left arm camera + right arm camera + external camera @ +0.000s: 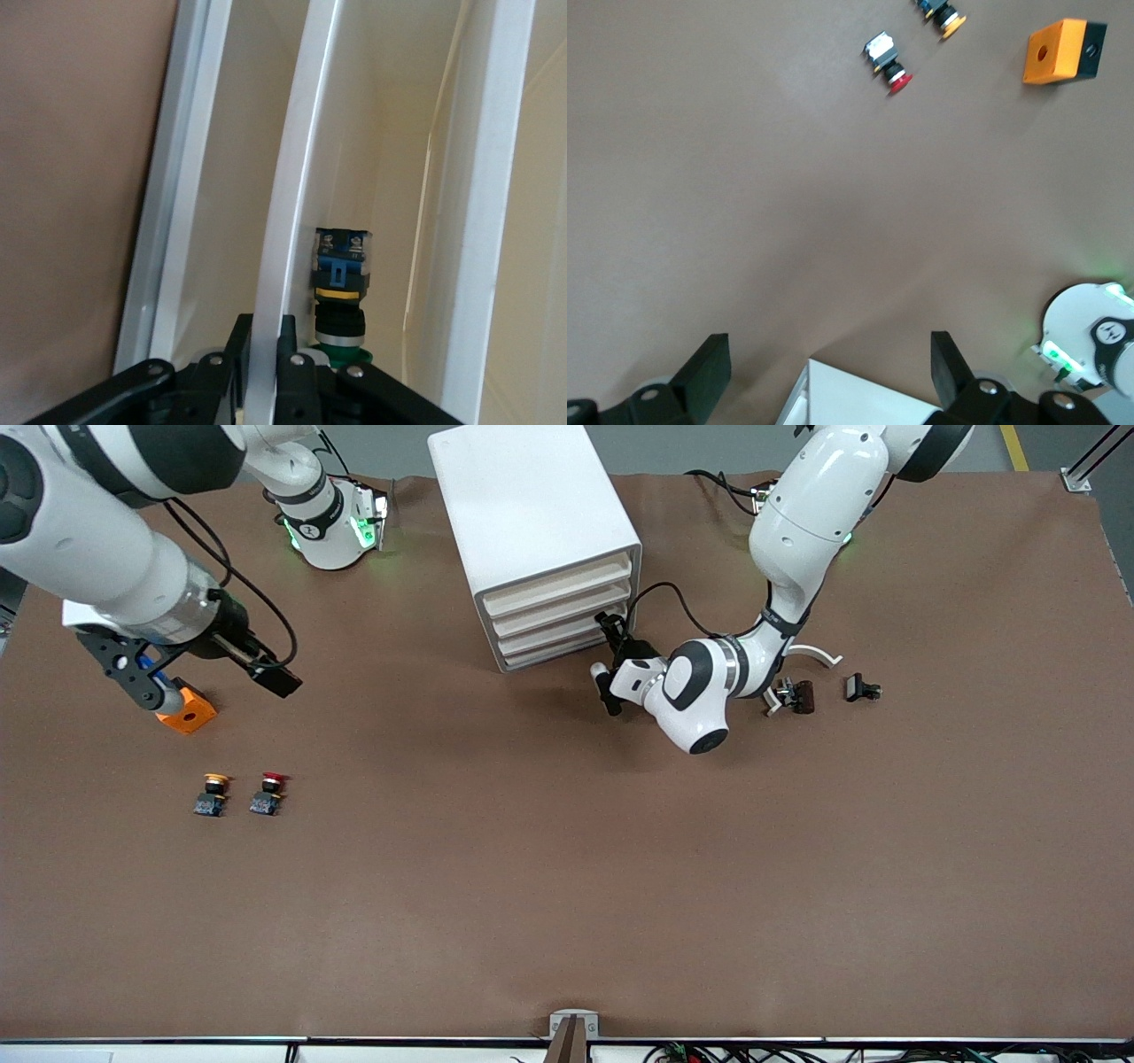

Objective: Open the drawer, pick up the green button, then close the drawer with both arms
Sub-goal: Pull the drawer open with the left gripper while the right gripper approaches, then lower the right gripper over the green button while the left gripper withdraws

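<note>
Table cover: brown matte sheet [567, 868] under my whole workspace.
Orange block: plastic cube with round hole [188, 710], toward my right arm's end.
Yellow-capped push button [213, 794]: just beside red-capped push button [267, 793], both nearer the front camera than the block.
Small black parts [795, 695], [861, 688]: toward my left arm's end.

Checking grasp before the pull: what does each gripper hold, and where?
Left gripper pinches the drawer by its front edge; right gripper holds nothing.

The boxy white plastic cabinet [532, 522] is showing a smooth, faintly glossy shell. The matt brown table covering [567, 868] is lying slightly creased, like paper or cloth. The glossy white arm casings [815, 505] are catching reflections. The green-capped button [341, 297] is carrying a shiny metallic collar.
</note>
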You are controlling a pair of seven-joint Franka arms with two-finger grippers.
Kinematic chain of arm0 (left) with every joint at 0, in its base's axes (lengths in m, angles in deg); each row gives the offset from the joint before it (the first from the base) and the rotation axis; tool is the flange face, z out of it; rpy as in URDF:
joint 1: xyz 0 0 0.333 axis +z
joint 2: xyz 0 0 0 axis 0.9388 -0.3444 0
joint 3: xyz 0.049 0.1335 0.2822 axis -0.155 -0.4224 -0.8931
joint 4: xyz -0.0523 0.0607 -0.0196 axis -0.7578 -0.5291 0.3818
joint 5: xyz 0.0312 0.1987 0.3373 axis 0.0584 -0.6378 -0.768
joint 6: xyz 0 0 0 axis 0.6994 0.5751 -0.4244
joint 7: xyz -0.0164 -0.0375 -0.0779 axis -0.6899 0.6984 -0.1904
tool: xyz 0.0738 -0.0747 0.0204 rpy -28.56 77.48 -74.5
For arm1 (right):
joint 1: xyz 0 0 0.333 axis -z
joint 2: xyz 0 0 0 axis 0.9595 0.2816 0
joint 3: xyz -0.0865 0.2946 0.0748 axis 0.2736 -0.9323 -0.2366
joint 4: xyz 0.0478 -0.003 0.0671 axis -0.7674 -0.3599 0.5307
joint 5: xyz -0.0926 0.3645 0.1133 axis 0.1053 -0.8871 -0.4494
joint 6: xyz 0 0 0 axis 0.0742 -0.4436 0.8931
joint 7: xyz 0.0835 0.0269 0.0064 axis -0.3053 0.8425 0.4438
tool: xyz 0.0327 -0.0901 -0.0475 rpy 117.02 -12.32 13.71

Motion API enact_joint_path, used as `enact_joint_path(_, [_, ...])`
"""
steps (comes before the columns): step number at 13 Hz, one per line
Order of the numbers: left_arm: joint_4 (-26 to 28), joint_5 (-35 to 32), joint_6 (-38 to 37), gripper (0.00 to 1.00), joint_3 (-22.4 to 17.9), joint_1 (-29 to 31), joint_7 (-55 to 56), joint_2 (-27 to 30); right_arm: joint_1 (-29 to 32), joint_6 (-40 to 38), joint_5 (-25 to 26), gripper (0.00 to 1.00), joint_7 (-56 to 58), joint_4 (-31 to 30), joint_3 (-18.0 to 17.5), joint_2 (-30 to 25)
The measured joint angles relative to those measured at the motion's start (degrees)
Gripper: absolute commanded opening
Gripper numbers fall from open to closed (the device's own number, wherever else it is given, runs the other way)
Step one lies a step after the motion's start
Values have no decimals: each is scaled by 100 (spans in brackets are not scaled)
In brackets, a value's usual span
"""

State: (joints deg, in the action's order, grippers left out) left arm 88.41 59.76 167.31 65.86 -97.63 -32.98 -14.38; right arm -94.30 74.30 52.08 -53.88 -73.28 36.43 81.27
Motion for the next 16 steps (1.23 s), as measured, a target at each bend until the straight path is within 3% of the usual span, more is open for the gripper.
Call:
enact_joint_path(12, [-388, -13, 568, 11, -19, 1046, 5, 66, -1490, 1276, -15, 100, -2890, -3, -3, 810])
enact_joint_path(16, [-485, -13, 664, 24, -20, 1257, 75, 56, -1907, 1479, -15, 100, -3383, 143, -4, 1110])
